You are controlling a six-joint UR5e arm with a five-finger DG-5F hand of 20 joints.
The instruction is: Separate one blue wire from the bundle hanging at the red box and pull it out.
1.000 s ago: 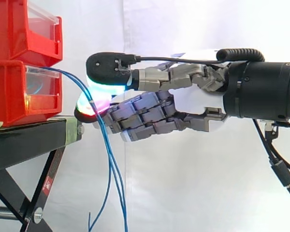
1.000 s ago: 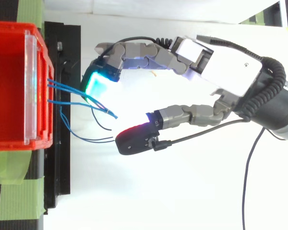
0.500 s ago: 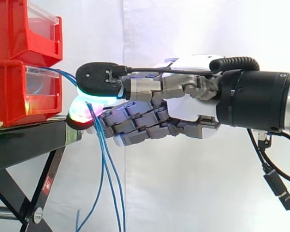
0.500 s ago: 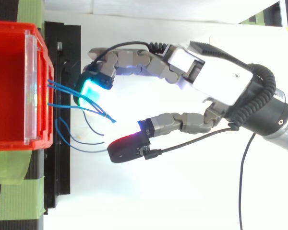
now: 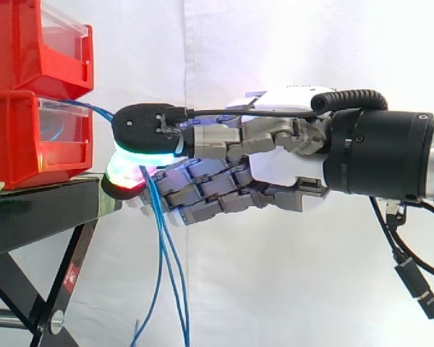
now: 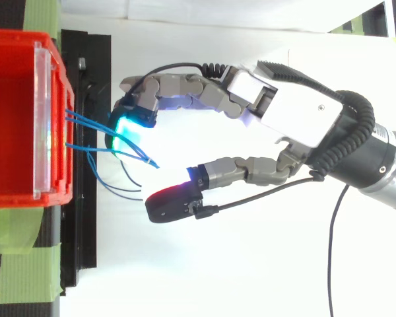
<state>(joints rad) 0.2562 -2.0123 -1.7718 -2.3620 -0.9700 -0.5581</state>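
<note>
Several thin blue wires come out of the front of the lower red bin and hang down past the edge of the stand. From above, the wires fan out from the bin's clear front. My hand reaches in from the right, level with the bundle. Seen from above, my hand has its cyan-glowing fingertips against the upper strands, while the thumb stands well apart below them. The hand is open, and the wires lie loose in the gap between fingers and thumb.
A second red bin is stacked on the lower one. Both rest on a black stand with crossed legs. Green tape holds the stand's corners. A white curtain lies behind, with free room to the right of the wires.
The hand has moved left toward the bin, bringing the fingertips onto the wires and the thumb nearer the stand. The hanging strands have shifted a little.
</note>
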